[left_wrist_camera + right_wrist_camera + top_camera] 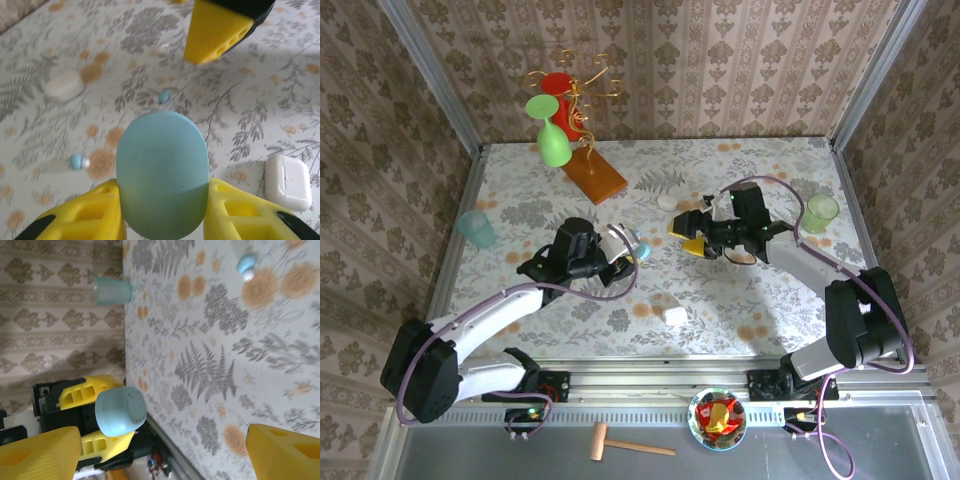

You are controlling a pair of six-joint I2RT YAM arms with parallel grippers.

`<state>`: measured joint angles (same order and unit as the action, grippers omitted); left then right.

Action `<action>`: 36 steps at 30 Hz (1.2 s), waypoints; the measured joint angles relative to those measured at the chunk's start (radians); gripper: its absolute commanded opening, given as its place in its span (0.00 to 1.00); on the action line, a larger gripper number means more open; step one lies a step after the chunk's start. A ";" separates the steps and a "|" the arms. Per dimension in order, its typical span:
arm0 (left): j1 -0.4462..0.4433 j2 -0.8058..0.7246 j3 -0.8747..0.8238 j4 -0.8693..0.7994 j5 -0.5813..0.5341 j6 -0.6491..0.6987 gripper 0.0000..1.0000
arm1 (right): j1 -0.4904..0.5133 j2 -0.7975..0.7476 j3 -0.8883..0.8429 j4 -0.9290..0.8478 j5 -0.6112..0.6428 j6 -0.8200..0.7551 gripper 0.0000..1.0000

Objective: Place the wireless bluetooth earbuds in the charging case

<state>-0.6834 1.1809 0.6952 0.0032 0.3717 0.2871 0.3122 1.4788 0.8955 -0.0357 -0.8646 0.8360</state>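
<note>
The left pincer [163,189] is pinching the pale blue charging case [162,150] across its lower end, holding it up off the table [250,115]. The right pincer [687,238] hovers close by, its yellow fingers spread wide with nothing between them. The step in hand looks like presenting the case for loading. A faint seam crosses the smooth, egg-shaped shell low down, and I cannot tell whether the lid is open.

The earbuds lie loose on the table. One pale blue earbud [164,96] sits just beyond the held case, near the right pincer's finger. A second earbud [78,161], pale blue with a white tip, lies further off to the side. Both are tiny and rounded, so they will likely roll or slip under a careless pinch.

The next move probably calls for the right pincer to move in on the held case and close gently. The case must be open with its cavity turned to receive an earbud. The white squarish case [287,181] and white oval case [63,84] are best left alone
</note>
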 measured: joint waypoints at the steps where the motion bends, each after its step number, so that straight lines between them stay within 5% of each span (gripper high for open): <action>1: -0.002 0.008 0.003 0.010 0.017 0.017 0.32 | 0.008 0.000 -0.006 0.016 -0.014 0.010 0.83; 18: -0.012 0.069 0.042 0.036 0.105 0.111 0.32 | 0.127 0.031 -0.018 0.169 -0.076 0.119 0.50; 22: -0.012 0.069 0.042 0.036 0.105 0.111 0.32 | 0.134 0.043 -0.018 0.167 -0.074 0.134 0.36; 27: -0.011 0.069 0.043 0.042 0.102 0.111 0.38 | 0.131 0.043 -0.019 0.181 -0.071 0.138 0.25; 36: -0.001 0.035 -0.005 0.218 0.117 0.051 0.88 | 0.108 0.033 -0.053 0.351 -0.092 0.277 0.19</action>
<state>-0.6846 1.2156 0.6907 0.2214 0.4885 0.3378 0.4202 1.5120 0.8429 0.3157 -0.9569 1.1130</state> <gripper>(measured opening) 0.833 0.252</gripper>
